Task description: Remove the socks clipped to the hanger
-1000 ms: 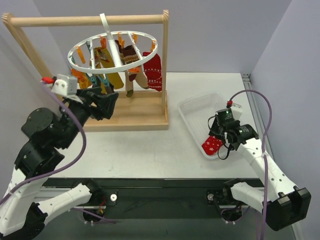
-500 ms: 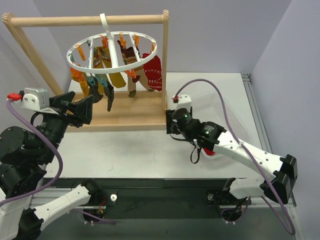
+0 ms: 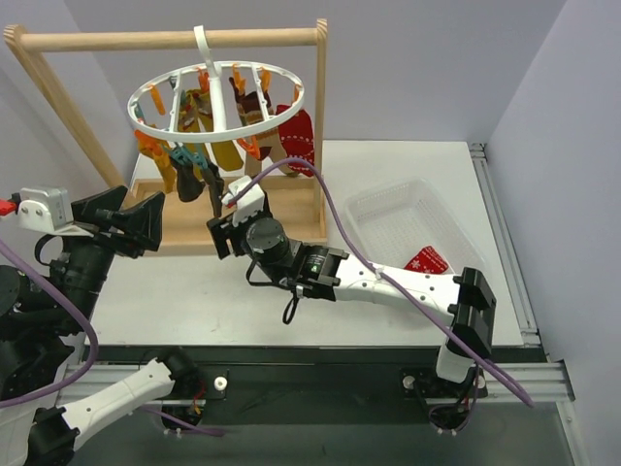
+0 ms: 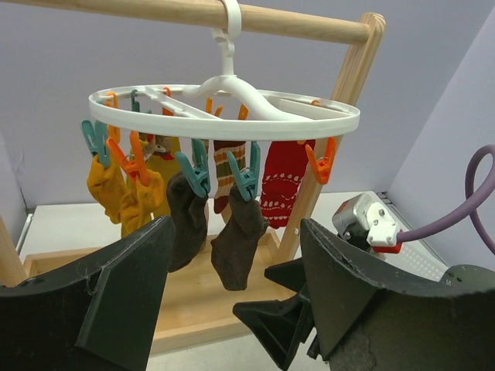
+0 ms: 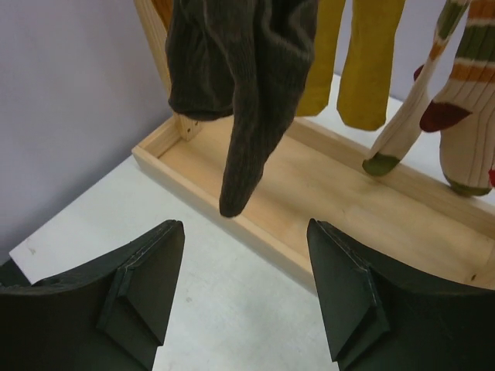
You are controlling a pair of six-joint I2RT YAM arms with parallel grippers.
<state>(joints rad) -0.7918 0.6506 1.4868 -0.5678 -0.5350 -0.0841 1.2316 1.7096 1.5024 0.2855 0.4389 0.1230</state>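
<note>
Hanger (image 4: 232,130): white ring hung by its hook from the top bar of the rack (image 3: 175,40), at the back left of the table (image 3: 223,291).
Socks (image 4: 162,185): clipped under the ring and hanging limp. They are mustard, dark brown, striped and red, held by orange and teal clips (image 4: 246,178).
Dark sock (image 5: 255,93): hangs at the ring's front, toe down above the rack's wooden base.
Red sock (image 3: 427,260): lies loose in the basket (image 3: 388,209) on the right, well apart from the hanger.
Left gripper (image 3: 153,223): fingers spread wide with nothing between them. It sits left of the rack, facing the hanger and clear of the socks.
Right gripper (image 3: 221,236): arm reaches across the table to the rack's front. Its fingers are apart and empty, near and below the dark sock's toe, not touching it.
</note>
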